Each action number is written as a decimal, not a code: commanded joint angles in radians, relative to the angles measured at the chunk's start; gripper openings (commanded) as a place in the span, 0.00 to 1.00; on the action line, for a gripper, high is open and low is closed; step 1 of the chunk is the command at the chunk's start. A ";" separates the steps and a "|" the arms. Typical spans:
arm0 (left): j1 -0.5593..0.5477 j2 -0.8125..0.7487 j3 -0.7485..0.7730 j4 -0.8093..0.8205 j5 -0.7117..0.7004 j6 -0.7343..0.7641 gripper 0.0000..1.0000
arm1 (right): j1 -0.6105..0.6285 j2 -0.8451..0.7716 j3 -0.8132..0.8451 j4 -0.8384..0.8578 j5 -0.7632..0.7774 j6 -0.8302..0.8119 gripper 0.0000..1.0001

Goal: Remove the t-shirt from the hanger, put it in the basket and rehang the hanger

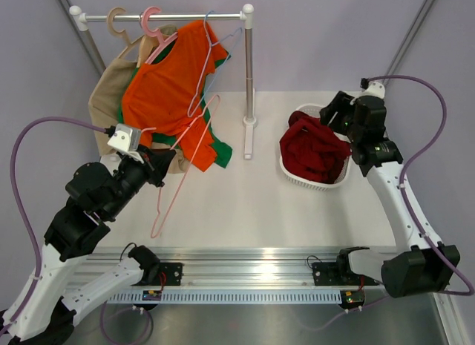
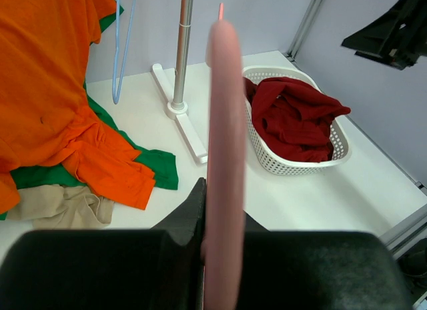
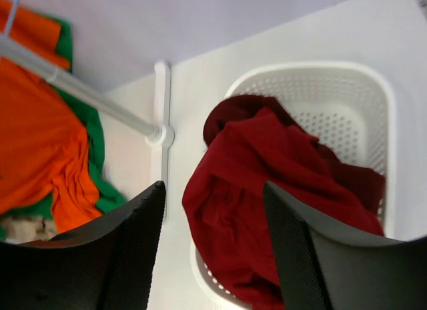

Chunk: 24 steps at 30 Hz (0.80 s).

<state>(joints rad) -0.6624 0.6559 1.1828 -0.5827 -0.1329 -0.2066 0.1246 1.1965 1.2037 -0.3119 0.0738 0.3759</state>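
Crimson t-shirt [image 1: 315,152] lay bunched in the white basket [image 1: 312,184], clear of the bare pink hanger [image 2: 223,123] pinched by my left gripper [image 1: 163,165], my right gripper [image 3: 212,190] hung spread above, so I judged removal complete.

Lilac walls [image 1: 319,41] enclose a white table [image 1: 245,204] under even light

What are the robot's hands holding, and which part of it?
The left gripper pinches the pink hanger by its thin wire frame. The right gripper, open above the red t-shirt in the basket, holds nothing.
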 commanded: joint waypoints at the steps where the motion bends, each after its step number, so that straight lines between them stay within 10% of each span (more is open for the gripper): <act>1: 0.000 -0.007 0.014 0.047 -0.010 -0.002 0.00 | 0.030 0.051 -0.012 -0.049 -0.048 -0.020 0.71; 4: 0.000 -0.006 0.024 0.044 -0.025 0.007 0.00 | 0.030 0.102 -0.022 0.045 -0.147 -0.006 0.58; 7: 0.000 0.004 0.032 0.046 -0.030 0.007 0.00 | 0.075 0.236 0.094 -0.031 -0.267 -0.043 0.05; 8: 0.000 0.005 0.032 0.046 -0.036 0.003 0.00 | 0.093 0.302 0.121 -0.032 -0.272 -0.064 0.02; 15: 0.000 -0.009 0.014 0.046 -0.062 -0.001 0.00 | 0.081 0.534 0.194 -0.067 -0.175 -0.062 0.02; 24: 0.000 0.030 0.051 0.047 -0.071 0.010 0.00 | -0.009 0.324 -0.166 0.220 -0.039 0.093 0.00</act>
<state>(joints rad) -0.6624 0.6651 1.1873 -0.5831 -0.1764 -0.2062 0.1108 1.6276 1.0843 -0.2226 -0.0368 0.4141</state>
